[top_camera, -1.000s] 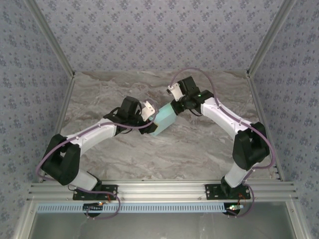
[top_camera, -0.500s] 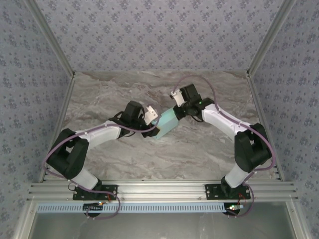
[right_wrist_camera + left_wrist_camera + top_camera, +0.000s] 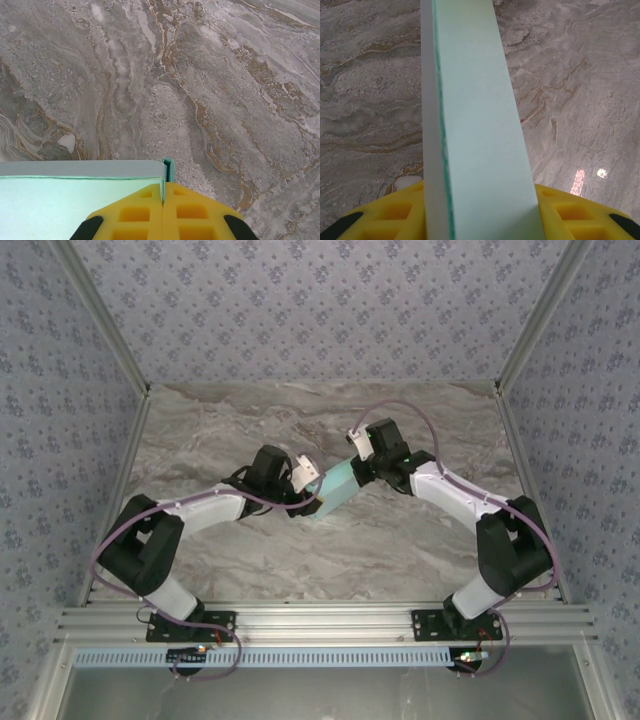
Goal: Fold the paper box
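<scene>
paper box point(image 3: 333, 487): pale turquoise card, opened out into a long box, spanning between both grippers over mid-bench point(image 3: 400, 550). Can't tell whether it touches the bench.
handling: probably light, thin, creases easily, slick faces. Take it by edges and fold lines, with a low squeeze.
left gripper point(image 3: 480, 200): clamped across one end of the box, yellow fingers point(image 3: 395, 215) on either side.
right gripper point(image 3: 163, 192): pinched tight on a thin card edge at the opposite corner.
risk: pulling the ends apart could tear or buckle the card.

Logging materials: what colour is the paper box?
Pale turquoise-blue; the paper box shows best in the left wrist view.
</scene>
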### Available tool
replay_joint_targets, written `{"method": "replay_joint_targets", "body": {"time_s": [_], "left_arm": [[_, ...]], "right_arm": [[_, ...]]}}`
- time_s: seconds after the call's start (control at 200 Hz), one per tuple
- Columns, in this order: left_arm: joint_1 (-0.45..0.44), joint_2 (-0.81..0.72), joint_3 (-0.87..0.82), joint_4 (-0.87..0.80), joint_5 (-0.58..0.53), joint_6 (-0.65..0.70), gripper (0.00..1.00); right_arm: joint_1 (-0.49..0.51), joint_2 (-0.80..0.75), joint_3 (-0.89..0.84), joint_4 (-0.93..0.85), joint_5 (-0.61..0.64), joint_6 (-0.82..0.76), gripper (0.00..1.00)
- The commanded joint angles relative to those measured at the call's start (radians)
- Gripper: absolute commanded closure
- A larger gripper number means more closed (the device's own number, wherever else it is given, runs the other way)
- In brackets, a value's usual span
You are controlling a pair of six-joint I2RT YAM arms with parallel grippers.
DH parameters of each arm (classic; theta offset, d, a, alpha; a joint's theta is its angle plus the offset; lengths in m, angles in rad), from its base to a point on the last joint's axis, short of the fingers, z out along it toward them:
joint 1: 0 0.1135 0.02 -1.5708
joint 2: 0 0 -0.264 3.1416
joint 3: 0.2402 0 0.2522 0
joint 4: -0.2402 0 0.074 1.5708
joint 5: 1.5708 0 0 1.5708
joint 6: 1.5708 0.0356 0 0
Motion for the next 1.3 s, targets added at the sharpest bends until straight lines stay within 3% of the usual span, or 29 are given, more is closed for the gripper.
{"method": "replay_joint_targets", "body": {"time_s": [0.0, 0.58, 0.939, 1.299], "left_arm": [[0.010, 0.030, 0.019, -0.009, -0.076, 0.007, 0.92], [0.020, 0.107, 0.121, -0.086, -0.096, 0.052, 0.87], [0.038, 0.124, 0.147, -0.119, -0.073, 0.072, 0.88], [0.048, 0.124, 0.154, -0.128, -0.071, 0.076, 0.89]], "right_arm": [[0.009, -0.033, -0.039, -0.065, 0.039, 0.025, 0.99], [0.086, -0.096, -0.089, -0.077, 0.174, 0.206, 1.00], [0.084, -0.099, -0.135, -0.057, 0.223, 0.083, 0.99], [0.029, -0.105, -0.168, -0.057, 0.162, 0.045, 0.99]]}}
